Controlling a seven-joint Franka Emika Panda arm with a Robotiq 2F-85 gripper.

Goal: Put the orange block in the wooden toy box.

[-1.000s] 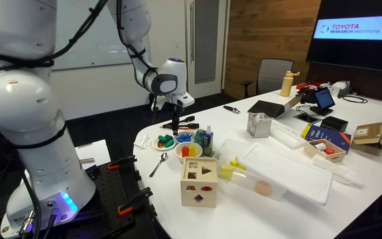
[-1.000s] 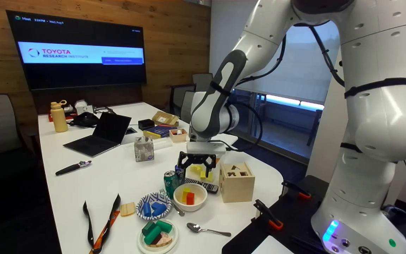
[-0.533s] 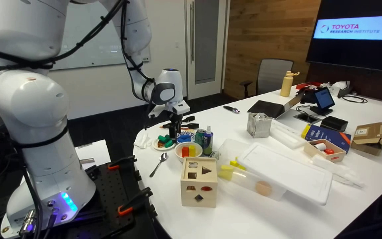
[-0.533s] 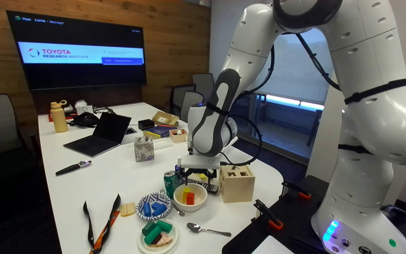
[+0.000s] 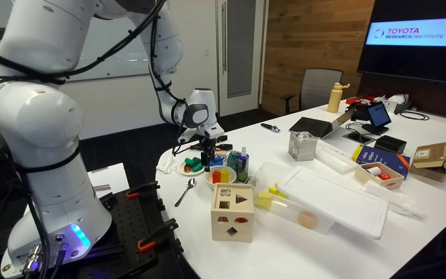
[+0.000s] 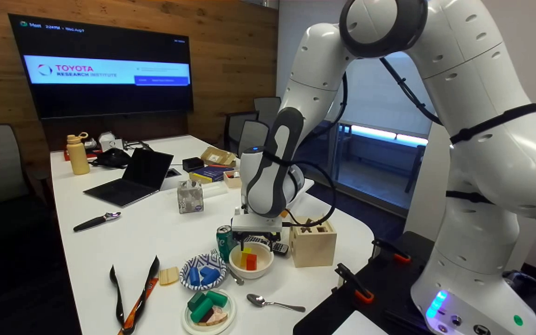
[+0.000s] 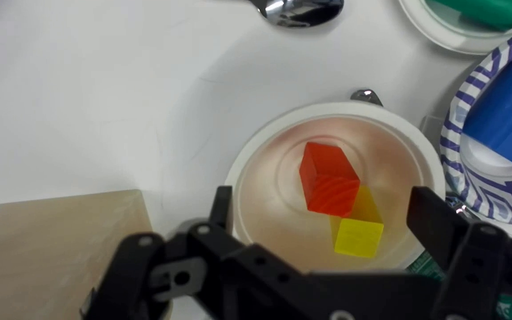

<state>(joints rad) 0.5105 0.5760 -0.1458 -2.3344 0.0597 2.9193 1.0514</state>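
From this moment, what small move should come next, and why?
Probably lower the open fingers a little, edging toward the orange block: they are spread above the bowl, gripping nothing, and the yellow block sits close beside the orange one, so might get caught too.

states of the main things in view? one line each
Gripper: open, holding nothing
Orange block: inside white bowl
Yellow block: inside white bowl
Wooden toy box: upright
Patterned bowl: holds blue blocks
Plate: holds green blocks
Spoon: lying flat
Soda can: upright
Purple bottle: upright
Laptop: open
Wall screen: on
Tablet: lit
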